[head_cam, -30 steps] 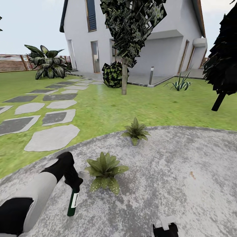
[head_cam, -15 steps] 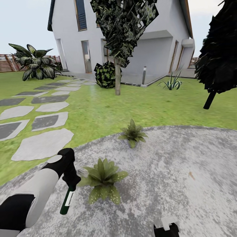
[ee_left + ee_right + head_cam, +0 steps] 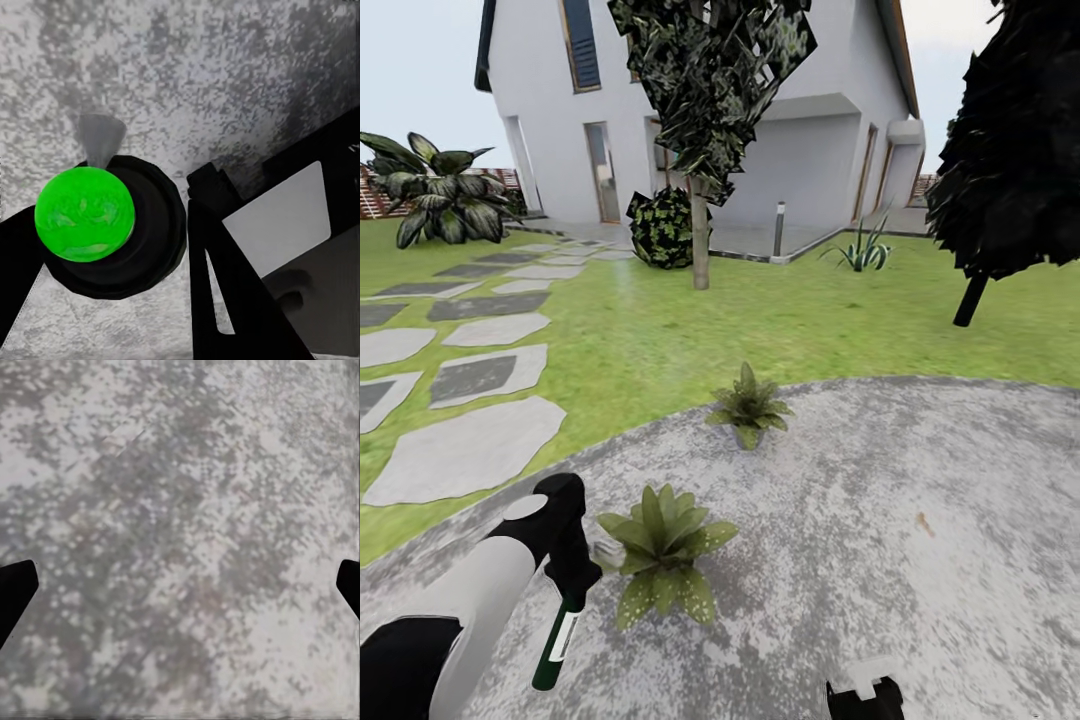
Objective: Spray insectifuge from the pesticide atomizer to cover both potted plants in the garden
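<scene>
My left gripper [image 3: 573, 588] is shut on the pesticide atomizer [image 3: 554, 641], whose dark green bottle with a white label hangs down and tilts slightly over the grey paving. In the left wrist view the atomizer [image 3: 84, 214] shows end-on as a green disc in a black ring with a grey cone of spray coming out, and a dark finger [image 3: 229, 292] lies beside it. The near potted plant [image 3: 660, 556] sits just right of the bottle. The far potted plant [image 3: 748, 408] stands at the patio's edge. My right gripper [image 3: 863, 693] is low at the front, and in the right wrist view it [image 3: 180, 585] is open over bare paving.
The round speckled patio [image 3: 880, 540] spreads ahead and to the right. Lawn [image 3: 660, 330] and stepping stones [image 3: 465, 450] lie to the left. A thin tree trunk [image 3: 700, 235], a dark conifer [image 3: 1010, 150], a round bush [image 3: 660, 228] and the white house [image 3: 800, 150] stand beyond.
The whole view has shifted left, so the camera has turned right. The left arm still holds the atomizer beside the near plant, and the bottle now tilts more.
</scene>
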